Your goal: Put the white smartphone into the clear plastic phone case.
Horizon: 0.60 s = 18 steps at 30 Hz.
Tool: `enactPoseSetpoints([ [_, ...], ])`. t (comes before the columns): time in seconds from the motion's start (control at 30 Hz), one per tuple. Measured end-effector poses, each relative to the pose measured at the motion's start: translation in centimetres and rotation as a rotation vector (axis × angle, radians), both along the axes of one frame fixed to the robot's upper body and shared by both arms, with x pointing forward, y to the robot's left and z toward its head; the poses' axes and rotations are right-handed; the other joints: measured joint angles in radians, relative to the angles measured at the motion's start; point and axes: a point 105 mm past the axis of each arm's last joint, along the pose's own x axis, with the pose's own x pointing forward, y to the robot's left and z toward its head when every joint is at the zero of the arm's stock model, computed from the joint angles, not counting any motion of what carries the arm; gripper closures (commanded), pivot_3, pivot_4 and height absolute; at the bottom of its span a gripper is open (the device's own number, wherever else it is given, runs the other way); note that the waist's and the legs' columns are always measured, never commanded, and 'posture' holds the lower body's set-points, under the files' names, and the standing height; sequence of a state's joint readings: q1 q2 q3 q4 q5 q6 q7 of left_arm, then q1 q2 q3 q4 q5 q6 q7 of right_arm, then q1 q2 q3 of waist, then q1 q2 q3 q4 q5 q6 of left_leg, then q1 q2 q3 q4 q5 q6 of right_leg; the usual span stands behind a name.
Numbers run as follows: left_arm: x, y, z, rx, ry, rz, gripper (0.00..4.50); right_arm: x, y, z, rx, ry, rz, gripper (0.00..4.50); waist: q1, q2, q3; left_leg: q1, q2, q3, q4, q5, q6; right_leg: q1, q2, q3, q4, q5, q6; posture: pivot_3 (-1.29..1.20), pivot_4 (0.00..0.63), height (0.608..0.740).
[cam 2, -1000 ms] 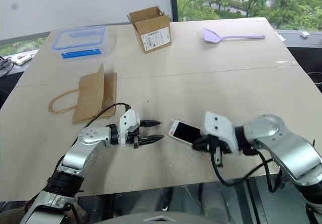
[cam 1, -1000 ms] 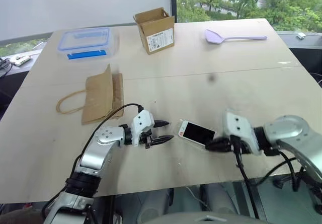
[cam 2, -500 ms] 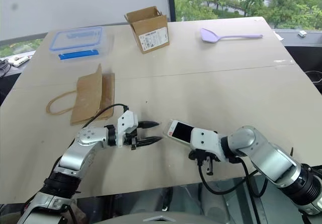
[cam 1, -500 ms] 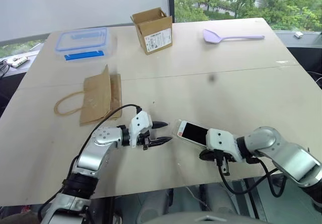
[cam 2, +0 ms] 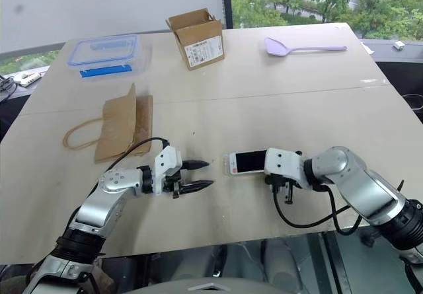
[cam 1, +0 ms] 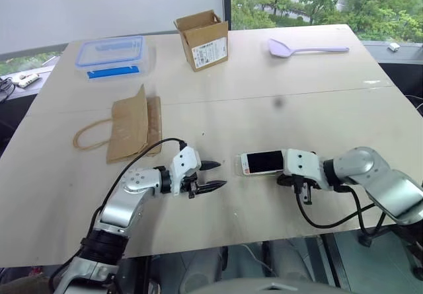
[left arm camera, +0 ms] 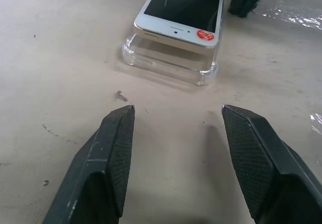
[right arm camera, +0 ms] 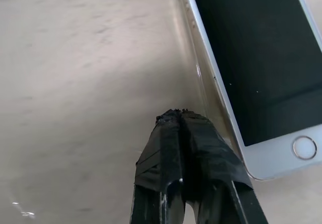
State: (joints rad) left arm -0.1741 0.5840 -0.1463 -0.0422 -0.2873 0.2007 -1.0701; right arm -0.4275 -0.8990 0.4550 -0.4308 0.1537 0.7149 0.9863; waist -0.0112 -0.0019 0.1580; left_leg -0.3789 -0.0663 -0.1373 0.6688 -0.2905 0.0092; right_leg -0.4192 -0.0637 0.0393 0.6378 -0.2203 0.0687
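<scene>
clear, thin plastic is what matters here: the clear plastic phone case [left arm camera: 168, 65] lies on the wooden table [cam 1: 277, 119], and the white smartphone [left arm camera: 183, 12] rests on top of it, face up, its near end perched on the rim rather than sunk in. the case looks light, springy and easy to skid; the phone looks stiff, smooth-glassed and slippery, so i judge pressing beats pinching. the right gripper [right arm camera: 181, 121] has its fingers pressed together, tips at the table beside the phone's long edge near the home-button end. the left gripper [left arm camera: 173, 148] stands with fingers parted and nothing between them, just short of the case's near end. best hold, i think: brace the case by its corners and push down on the phone's white bezel, not mid-screen.
</scene>
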Motion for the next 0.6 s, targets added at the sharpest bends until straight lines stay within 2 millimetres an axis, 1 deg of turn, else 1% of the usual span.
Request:
enactPoseSetpoints([
  [0.13, 0.4, -0.6, 0.2, -0.019, 0.011, 0.009, 1.72, 0.3, 0.1, 0.1, 0.008, 0.003, 0.002, 4.5, 0.001, 0.0, 0.0, 0.0, 0.0, 0.0, 0.0, 0.0, 0.0, 0.0, 0.0, 0.0, 0.0, 0.0, 0.0, 0.0, 0.15, 0.74],
  [0.2, 0.6, -0.9, 0.5, -0.033, 0.012, 0.013, 1.72, -0.1, 0.2, 0.2, 0.043, 0.036, 0.005, 4.5, 0.001, 0.0, 0.0, -0.001, 0.0, 0.0, 0.0, 0.0, 0.0, -0.001, 0.0, 0.0, 0.001, 0.0, 0.0, 0.0, 0.15, 0.74],
  [0.27, 0.7, -1.1, 0.9, -0.04, 0.006, 0.012, 1.72, -0.9, 0.5, 0.6, 0.095, 0.089, 0.017, 4.5, 0.001, 0.0, 0.0, -0.001, 0.0, 0.0, 0.0, 0.0, 0.0, -0.001, 0.0, 0.0, 0.0, 0.0, 0.0, 0.0, 0.15, 0.74],
  [0.3, 0.7, -1.2, 1.0, -0.043, 0.009, 0.012, 1.72, -1.5, 0.9, 1.4, 0.151, 0.119, 0.029, 4.5, -0.001, 0.0, 0.0, -0.001, 0.0, 0.0, 0.0, 0.0, 0.0, -0.002, 0.0, 0.001, 0.0, 0.0, 0.0, 0.0, 0.15, 0.74],
  [0.37, 0.7, -1.3, 1.0, -0.046, 0.012, 0.011, 1.72, -1.7, 1.9, 2.9, 0.235, 0.112, 0.046, 4.5, -0.004, 0.0, 0.0, -0.001, 0.001, 0.001, 0.0, 0.0, 0.0, -0.002, 0.0, 0.002, 0.0, 0.0, 0.0, 0.0, 0.15, 0.74],
  [0.4, 0.6, -1.4, 1.0, -0.046, 0.013, 0.011, 1.72, -1.4, 2.5, 4.0, 0.281, 0.08, 0.046, 4.5, -0.005, 0.0, 0.0, -0.001, 0.001, 0.001, 0.0, 0.0, 0.0, -0.002, 0.0, 0.002, 0.001, 0.0, 0.0, 0.0, 0.15, 0.74],
  [0.43, 0.6, -1.5, 1.0, -0.046, 0.013, 0.007, 1.72, -1.0, 2.7, 4.4, 0.295, 0.053, 0.041, 4.5, -0.004, 0.0, 0.0, -0.001, 0.001, 0.001, 0.0, 0.0, 0.0, -0.002, 0.0, 0.002, 0.001, 0.0, 0.0, 0.0, 0.15, 0.74],
  [0.5, 0.3, -1.7, 1.1, -0.046, 0.013, -0.002, 1.72, 0.6, 3.3, 5.2, 0.313, -0.034, -0.003, 4.5, -0.001, 0.0, 0.0, -0.001, 0.0, 0.001, 0.0, 0.0, 0.0, -0.002, 0.0, 0.002, 0.002, 0.0, 0.0, 0.0, 0.15, 0.74],
  [0.53, 0.2, -1.8, 1.0, -0.046, 0.013, -0.005, 1.72, 1.4, 3.4, 5.2, 0.308, -0.064, -0.028, 4.5, -0.001, 0.0, 0.0, -0.001, 0.0, 0.001, 0.0, 0.0, 0.0, -0.002, 0.0, 0.002, 0.002, 0.0, 0.0, 0.0, 0.15, 0.74],
  [0.6, 0.1, -1.9, 0.9, -0.046, 0.017, -0.008, 1.72, 2.6, 3.4, 4.5, 0.274, -0.09, -0.069, 4.5, 0.0, 0.0, 0.0, -0.001, 0.0, 0.001, 0.0, 0.0, 0.0, -0.003, 0.0, 0.002, 0.003, 0.0, 0.0, 0.0, 0.15, 0.74],
])
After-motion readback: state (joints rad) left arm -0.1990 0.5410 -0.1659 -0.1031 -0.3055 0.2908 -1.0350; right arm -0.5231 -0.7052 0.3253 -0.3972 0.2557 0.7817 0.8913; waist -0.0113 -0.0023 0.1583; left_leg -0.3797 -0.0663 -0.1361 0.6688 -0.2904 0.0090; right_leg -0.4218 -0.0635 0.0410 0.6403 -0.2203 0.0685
